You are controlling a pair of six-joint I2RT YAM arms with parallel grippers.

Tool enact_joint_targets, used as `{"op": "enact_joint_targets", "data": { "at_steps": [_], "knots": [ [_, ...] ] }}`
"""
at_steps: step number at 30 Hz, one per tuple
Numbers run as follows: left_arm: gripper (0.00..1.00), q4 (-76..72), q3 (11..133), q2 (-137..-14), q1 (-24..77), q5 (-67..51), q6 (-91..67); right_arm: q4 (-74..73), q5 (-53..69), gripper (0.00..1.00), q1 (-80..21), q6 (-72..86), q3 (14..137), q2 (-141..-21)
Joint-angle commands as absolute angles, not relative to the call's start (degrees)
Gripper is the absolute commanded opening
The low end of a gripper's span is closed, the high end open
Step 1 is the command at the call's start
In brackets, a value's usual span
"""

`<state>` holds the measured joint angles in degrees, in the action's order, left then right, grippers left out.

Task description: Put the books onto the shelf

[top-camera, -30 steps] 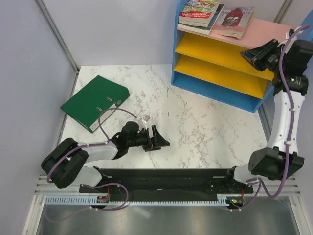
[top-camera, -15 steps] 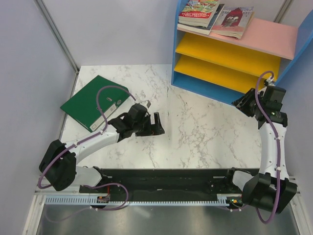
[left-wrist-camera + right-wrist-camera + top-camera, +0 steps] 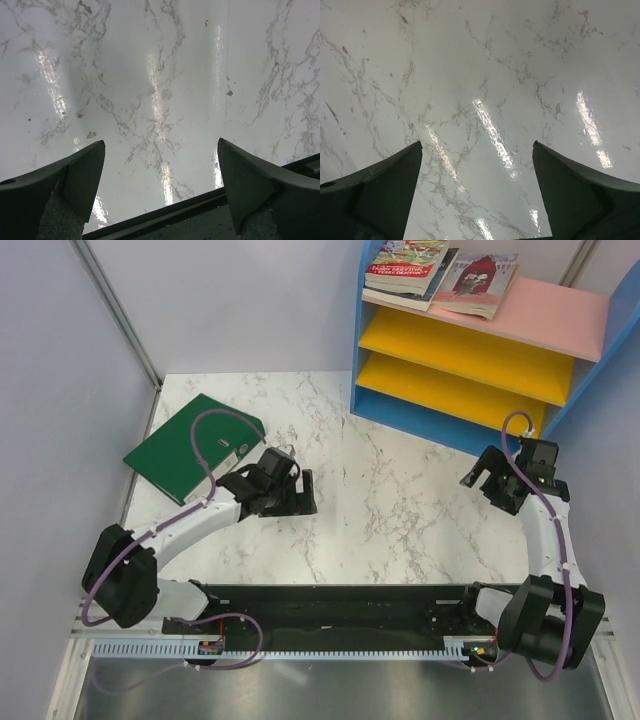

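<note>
Three books lie on the pink top board of the shelf (image 3: 560, 310) at the back right. A red illustrated one (image 3: 405, 262) rests on a dark one (image 3: 441, 280), and a pink-red one with a building (image 3: 478, 282) lies beside them. My right gripper (image 3: 487, 490) hovers open over bare marble in front of the shelf's right end, with nothing between its fingers (image 3: 380, 185). Left of the table's middle, my left gripper (image 3: 305, 493) is open and empty over marble, and its fingers (image 3: 70, 180) frame only the table and the dark base rail (image 3: 200, 220).
A big green lever-arch binder (image 3: 195, 447) lies flat at the left, just behind my left arm. The shelf's two yellow boards (image 3: 450, 355) hold nothing that I can see. Grey walls close the left and right sides.
My right arm has dropped from the shelf's top board to low over the table, and its jaws have opened wide. My left arm has reached forward and drifted slightly left, towards the binder.
</note>
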<state>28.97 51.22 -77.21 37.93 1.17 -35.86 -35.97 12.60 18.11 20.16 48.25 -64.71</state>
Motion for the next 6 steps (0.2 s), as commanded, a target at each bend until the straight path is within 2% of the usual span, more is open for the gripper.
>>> {"op": "enact_joint_targets", "data": {
  "at_steps": [1,6],
  "knots": [
    [1.0,31.2,53.79,-77.26,35.95,3.08,-32.17,-34.28,9.23,0.98,17.84,19.68,49.04,-65.65],
    [1.0,31.37,54.4,-77.69,33.75,3.25,-30.41,-34.28,6.95,0.98,17.67,20.65,49.57,-66.88]
  ]
}}
